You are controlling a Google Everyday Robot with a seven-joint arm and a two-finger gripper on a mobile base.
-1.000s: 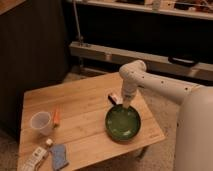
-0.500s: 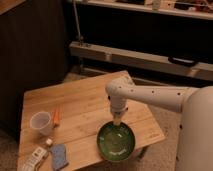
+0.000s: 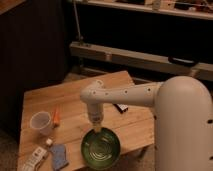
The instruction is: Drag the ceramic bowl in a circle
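We see the end effector [image 3: 98, 131] closed on the far rim of the ceramic bowl [image 3: 101, 149], at six o'clock on the surface [image 3: 75, 100]

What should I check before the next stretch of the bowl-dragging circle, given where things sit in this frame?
1. Pincer at the ceramic bowl: ok, it comes down at the bowl's far rim, shut.
2. Firm hold on the rim: cannot tell, the contact is too small to read.
3. Bowl fully supported: not ok, it sits at the near edge of the wooden table and seems to overhang slightly.
4. Room to the left: not ok, the blue cloth lies close beside the bowl.
5. White cup out of the path: ok, it stands well apart to the left.
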